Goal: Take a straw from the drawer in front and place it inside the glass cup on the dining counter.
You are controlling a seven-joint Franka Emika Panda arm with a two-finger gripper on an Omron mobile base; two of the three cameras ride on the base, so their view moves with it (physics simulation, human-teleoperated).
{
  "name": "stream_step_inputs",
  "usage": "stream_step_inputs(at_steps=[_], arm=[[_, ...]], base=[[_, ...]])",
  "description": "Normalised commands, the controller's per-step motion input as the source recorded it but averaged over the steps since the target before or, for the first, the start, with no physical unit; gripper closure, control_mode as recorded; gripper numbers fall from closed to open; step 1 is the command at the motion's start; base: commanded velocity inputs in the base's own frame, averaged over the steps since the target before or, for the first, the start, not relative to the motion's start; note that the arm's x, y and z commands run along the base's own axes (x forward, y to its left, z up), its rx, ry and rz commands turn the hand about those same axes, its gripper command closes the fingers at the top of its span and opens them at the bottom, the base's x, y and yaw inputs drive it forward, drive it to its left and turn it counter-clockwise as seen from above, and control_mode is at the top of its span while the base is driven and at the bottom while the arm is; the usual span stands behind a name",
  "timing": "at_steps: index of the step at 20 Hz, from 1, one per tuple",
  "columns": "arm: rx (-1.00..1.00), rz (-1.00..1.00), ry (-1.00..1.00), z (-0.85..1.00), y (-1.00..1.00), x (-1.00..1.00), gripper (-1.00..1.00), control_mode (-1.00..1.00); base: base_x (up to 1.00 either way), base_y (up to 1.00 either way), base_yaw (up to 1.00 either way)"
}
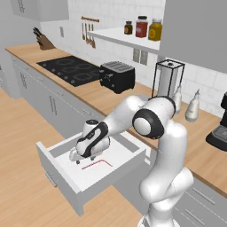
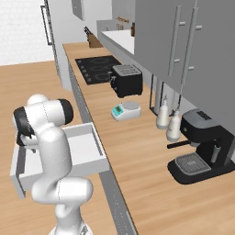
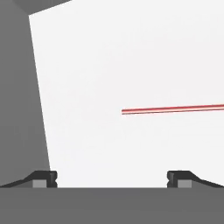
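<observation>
The drawer (image 1: pixel 62 175) stands pulled out below the wall counter, white inside. A thin red straw (image 1: pixel 96 164) with a bent end lies flat on its floor. My gripper (image 1: pixel 79 160) hangs low inside the drawer, just left of the straw, open and holding nothing. In the hand view the straw (image 3: pixel 175 109) runs in from the right edge, its end above the gap between my two spread fingertips (image 3: pixel 43 179). From the right base the arm hides part of the drawer (image 2: pixel 87 153). The glass cup and the dining counter are out of view.
The drawer's grey front panel (image 3: pixel 19 100) is close on the left of the hand view. On the wall counter stand a toaster (image 1: pixel 118 76), a cooktop (image 1: pixel 71 70), a kitchen scale (image 2: pixel 125 111), two white bottles (image 2: pixel 168 120) and a coffee machine (image 2: pixel 202 147).
</observation>
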Motion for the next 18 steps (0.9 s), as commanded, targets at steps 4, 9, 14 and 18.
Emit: stream_step_inputs(at_steps=[4, 9, 14, 18], arm=[[-0.11, 0.0, 0.0, 0.0, -0.47, 0.61, -1.0, -1.0], [-0.14, 0.01, 0.0, -0.08, -0.33, 0.42, -1.0, -1.0], [-0.12, 0.07, 0.0, -0.11, -0.28, 0.2, -1.0, -1.0], [-0.1, 0.09, 0.03, -0.26, -0.31, 0.1, -1.0, -1.0]], base=[[0.0, 0.0, 0.0], [0.0, 0.0, 0.0], [0.0, 0.0, 0.0], [0.0, 0.0, 0.0]])
